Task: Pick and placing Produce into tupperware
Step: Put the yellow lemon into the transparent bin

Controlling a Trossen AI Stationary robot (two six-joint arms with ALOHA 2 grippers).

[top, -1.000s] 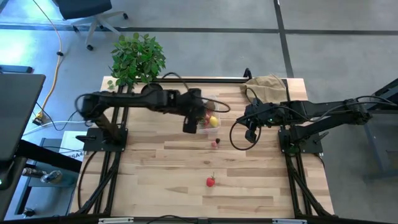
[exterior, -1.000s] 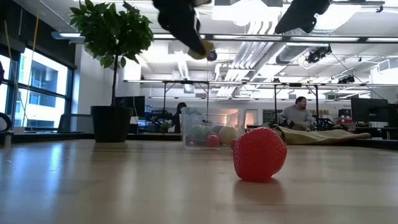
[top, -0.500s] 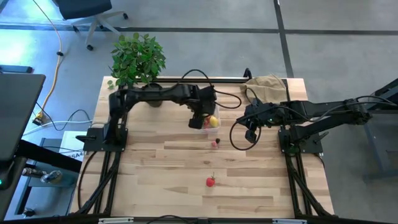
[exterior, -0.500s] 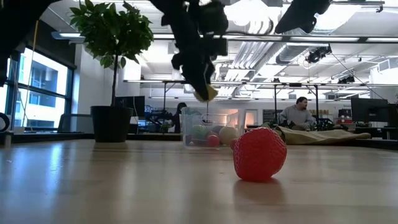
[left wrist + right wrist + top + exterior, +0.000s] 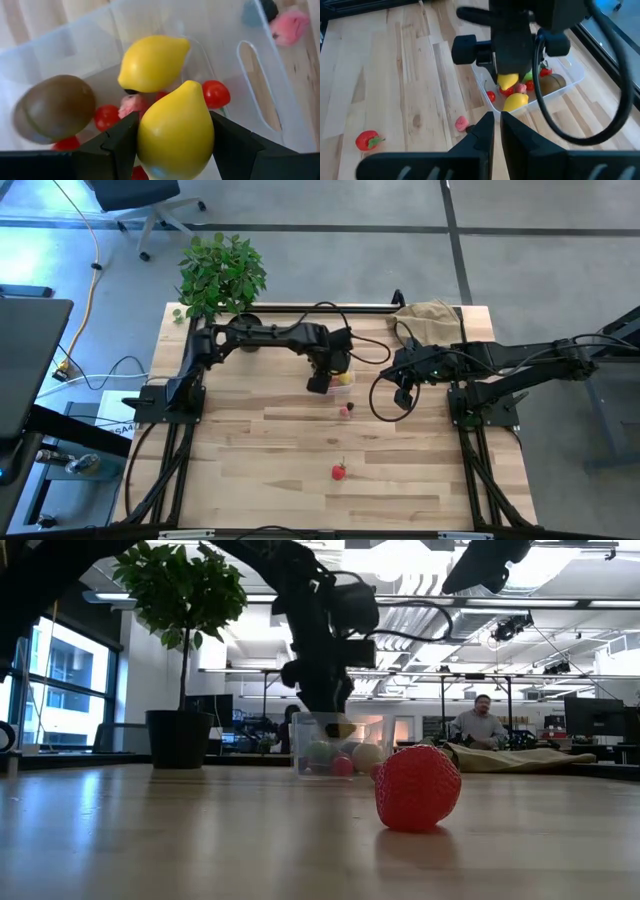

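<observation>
My left gripper (image 5: 325,377) is shut on a yellow lemon (image 5: 175,127) over the clear tupperware tub (image 5: 343,387). In the low view the lemon (image 5: 342,727) sits just below the tub's rim (image 5: 370,718). The tub holds another lemon (image 5: 152,62), a brown kiwi (image 5: 55,107), red berries (image 5: 216,93) and a green one (image 5: 527,76). A red strawberry (image 5: 339,471) and a small pink piece (image 5: 346,409) lie on the table. My right gripper (image 5: 402,392) is shut and empty, above the table to the right of the tub. My left gripper pinches the lemon between its two fingers, on the lemon's two opposite sides (image 5: 145,135). The fingers (image 5: 117,145) come from above, pointing down. The lemon is lifted, its pointed end toward the tub's floor, above the other fruit; whether it touches them I cannot tell.
A potted plant (image 5: 220,275) stands at the table's far left corner and a tan cloth at the far right. A black bar (image 5: 320,308) runs along the far edge. Bare wood lies near the front. People sit in the room behind (image 5: 483,720).
My left gripper has gone toward the table's right edge and down with the lemon, from well above the tub to just inside its rim. The lemon has stayed in the fingers.
</observation>
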